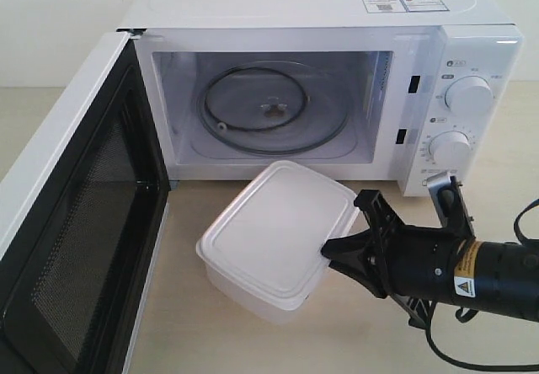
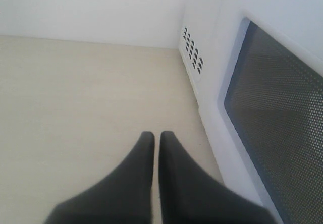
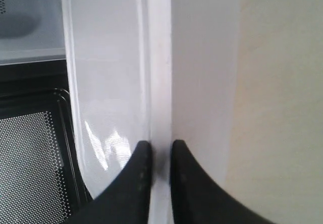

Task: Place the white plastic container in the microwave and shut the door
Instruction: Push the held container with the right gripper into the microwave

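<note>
The white plastic container rests on the table just in front of the microwave. My right gripper is shut on the rim of its lid at about the middle of its right side; in the right wrist view the fingers pinch that rim of the container, gripper. The door stands wide open at the left, mesh window inward. The glass turntable lies bare inside. My left gripper is shut and empty, beside the outer face of the door.
Two round knobs sit on the microwave's right panel, close above my right arm. Pale wooden table shows in front of the oven. A white wall stands behind the table in the left wrist view.
</note>
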Robot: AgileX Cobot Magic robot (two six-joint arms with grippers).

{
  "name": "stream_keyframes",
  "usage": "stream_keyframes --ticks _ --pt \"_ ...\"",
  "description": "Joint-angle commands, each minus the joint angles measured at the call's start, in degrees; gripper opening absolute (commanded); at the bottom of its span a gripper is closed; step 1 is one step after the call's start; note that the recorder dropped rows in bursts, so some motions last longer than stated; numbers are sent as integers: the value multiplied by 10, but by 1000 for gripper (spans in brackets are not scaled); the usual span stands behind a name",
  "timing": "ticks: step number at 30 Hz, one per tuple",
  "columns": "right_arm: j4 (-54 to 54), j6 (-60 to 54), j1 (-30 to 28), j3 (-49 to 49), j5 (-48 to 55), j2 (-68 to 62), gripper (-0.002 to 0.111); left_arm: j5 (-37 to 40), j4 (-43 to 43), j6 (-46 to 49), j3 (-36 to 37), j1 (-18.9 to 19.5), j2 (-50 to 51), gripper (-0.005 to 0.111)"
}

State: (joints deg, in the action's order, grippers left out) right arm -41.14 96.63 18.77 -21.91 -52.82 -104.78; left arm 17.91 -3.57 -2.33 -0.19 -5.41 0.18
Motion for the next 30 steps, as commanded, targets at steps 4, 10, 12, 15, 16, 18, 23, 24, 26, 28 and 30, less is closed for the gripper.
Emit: stream_keyframes --ticks 4,10,12,15,16,18,23,24,26,28,30 --pt "3 -8 1 -1 7 1 0 -1 0 2 2 1 -2 4" --pt "19 -20 1 -1 -36 1 0 -1 0 2 2 1 -2 4" --pt "25 -23 1 -1 -47 1 0 -1 0 2 2 1 -2 4" --pt "33 -23 1 -1 -50 1 0 -1 0 2 2 1 -2 4" --pt "38 -23 2 -1 -52 1 0 -1 0 2 2 1 -2 4" --pt "57 -28 10 -1 -60 1 0 -1 0 2 2 1 -2 4" --pt "166 -65 61 -1 -76 1 0 -1 0 2 2 1 -2 4" --pt "189 -80 76 -1 -78 1 0 -1 0 2 2 1 -2 4" --pt "226 -92 96 -1 -83 1 0 -1 0 2 2 1 -2 4" --pt "256 -96 115 -1 -102 1 0 -1 0 2 2 1 -2 4" --pt "283 -96 131 -1 -140 1 0 -1 0 2 2 1 -2 4"
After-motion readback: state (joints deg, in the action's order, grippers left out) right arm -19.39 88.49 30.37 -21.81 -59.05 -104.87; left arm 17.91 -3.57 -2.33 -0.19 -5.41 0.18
